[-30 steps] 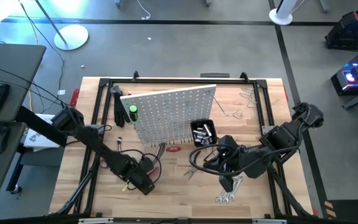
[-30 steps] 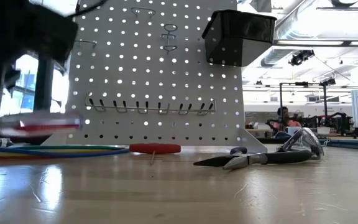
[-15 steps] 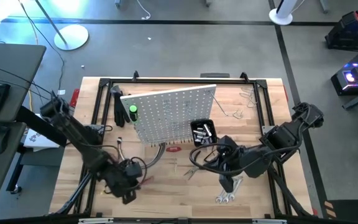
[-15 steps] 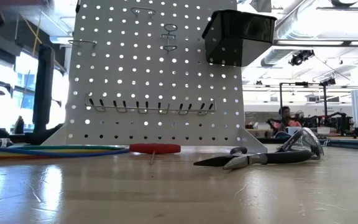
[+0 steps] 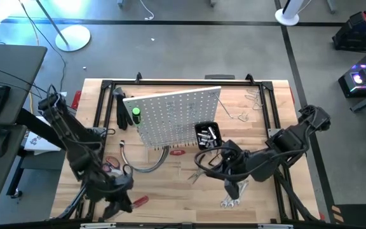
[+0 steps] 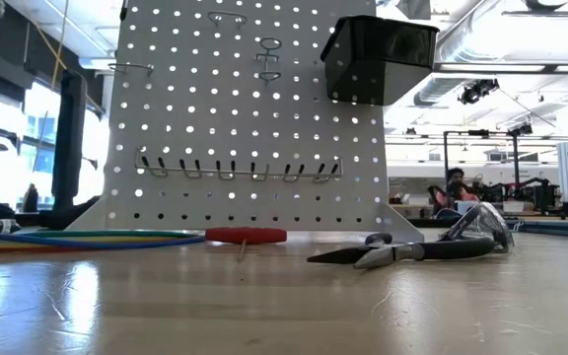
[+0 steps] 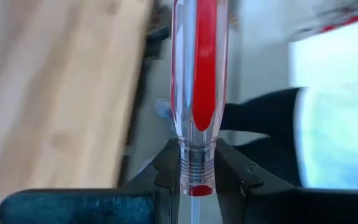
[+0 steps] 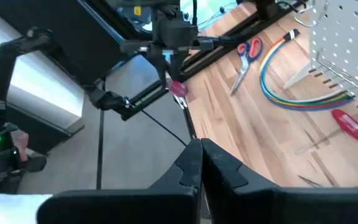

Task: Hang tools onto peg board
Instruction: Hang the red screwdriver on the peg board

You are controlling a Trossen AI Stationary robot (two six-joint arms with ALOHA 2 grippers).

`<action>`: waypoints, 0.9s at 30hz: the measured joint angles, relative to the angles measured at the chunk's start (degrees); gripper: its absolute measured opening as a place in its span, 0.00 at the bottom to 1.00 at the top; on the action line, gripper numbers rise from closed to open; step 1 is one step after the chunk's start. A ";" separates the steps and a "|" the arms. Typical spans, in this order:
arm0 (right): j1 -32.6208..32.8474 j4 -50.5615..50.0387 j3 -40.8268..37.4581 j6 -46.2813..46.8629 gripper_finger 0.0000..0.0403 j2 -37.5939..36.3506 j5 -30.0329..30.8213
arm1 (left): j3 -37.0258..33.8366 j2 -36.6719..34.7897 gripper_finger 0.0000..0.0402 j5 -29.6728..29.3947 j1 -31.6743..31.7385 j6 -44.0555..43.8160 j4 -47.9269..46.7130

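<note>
- High view: the left claw (image 5: pixel 124 202) is seen at the near left edge of the surface (image 5: pixel 170 191), well apart from the peg board (image 5: pixel 176 114), closed on a red-handled screwdriver (image 5: pixel 140 200).
- In the left wrist view, the clear-and-red handle (image 7: pixel 196 81) is pinched only at its ribbed neck between the dark fingers (image 7: pixel 166 168), so most of the tool stands out beyond the grip.
- The right claw (image 5: pixel 232 186) is held high near the middle right of the surface, its jaws shut on nothing visible, above the silver wrenches (image 5: pixel 232 201).
- Pliers (image 6: pixel 412 251) and a second red-handled screwdriver (image 6: pixel 246 236) are shown lying before the board's base in the low view; scissors (image 8: pixel 246 55) lie beside the coloured cables (image 8: pixel 291 93).
- A slip is judged possible: with so narrow a hold, the screwdriver could pivot or drop off the surface's edge during the carry.
- A missed hook could follow if the tool arrives tilted.
</note>
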 joint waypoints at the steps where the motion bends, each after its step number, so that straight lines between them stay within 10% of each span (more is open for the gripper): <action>1: -0.02 0.53 0.00 -0.03 0.01 0.22 0.14 | 0.00 -1.03 0.14 0.33 0.04 0.17 0.76; 27: 1.13 8.99 -0.02 6.61 0.53 4.35 -3.59 | 0.04 -13.91 0.14 -11.89 6.67 13.22 11.70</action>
